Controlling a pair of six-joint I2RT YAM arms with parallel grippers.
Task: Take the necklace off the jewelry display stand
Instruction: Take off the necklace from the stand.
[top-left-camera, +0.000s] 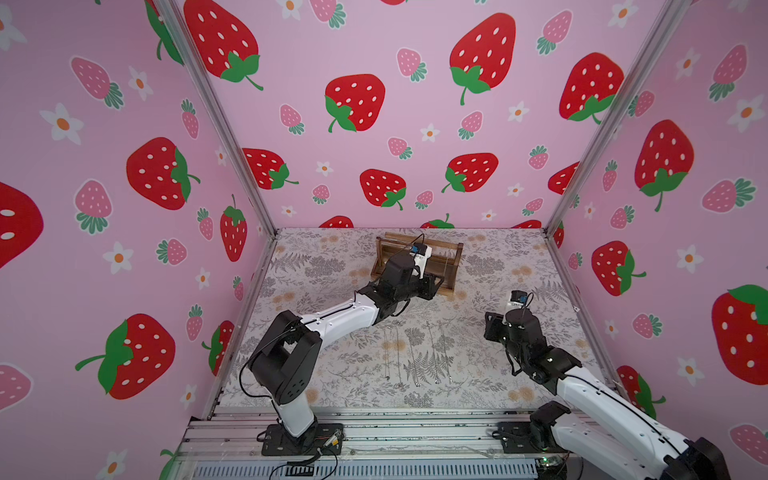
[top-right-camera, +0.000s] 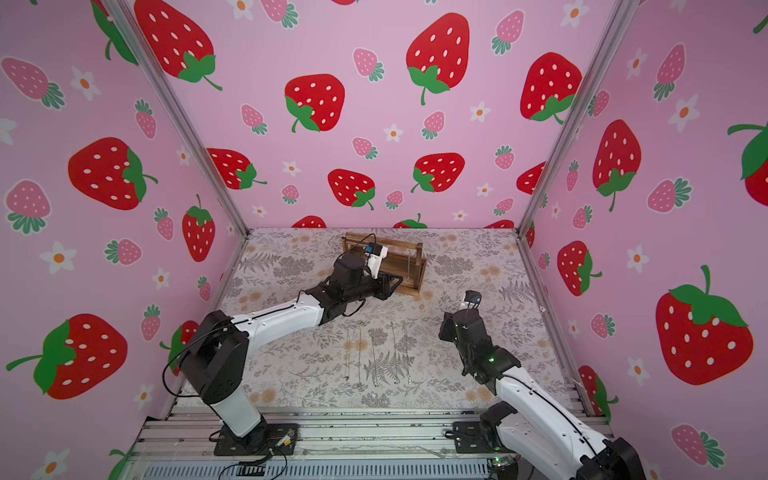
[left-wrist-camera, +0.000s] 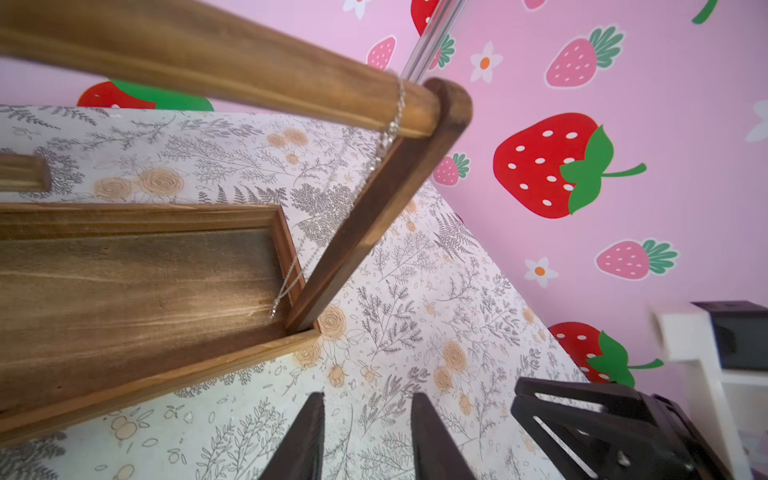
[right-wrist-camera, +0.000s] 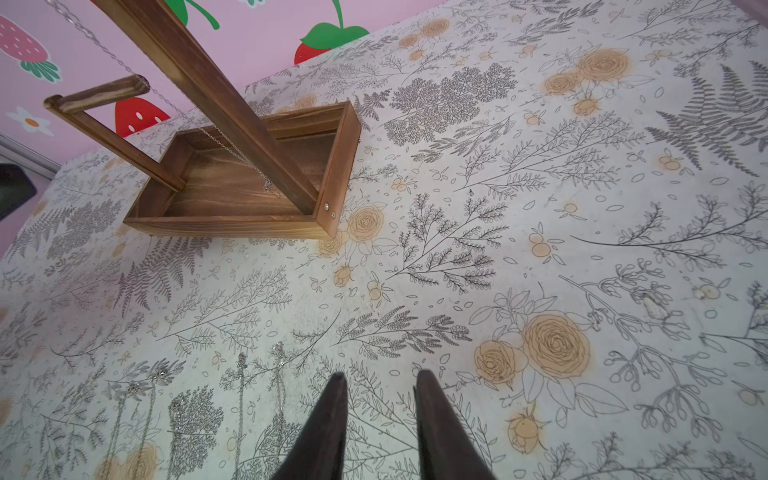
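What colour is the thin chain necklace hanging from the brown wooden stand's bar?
Silver: the thin chain necklace shows best in the left wrist view.

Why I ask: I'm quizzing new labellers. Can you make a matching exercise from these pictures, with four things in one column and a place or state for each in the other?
Things
1. necklace
2. jewelry display stand
3. left gripper
4. right gripper

Places or states
A. open and empty, over the bare table, away from the stand
B. draped over a top bar, next to an end post
C. open and empty, close beside the tray base
D. standing at the far side of the table

Pairs: 1-B, 2-D, 3-C, 4-A
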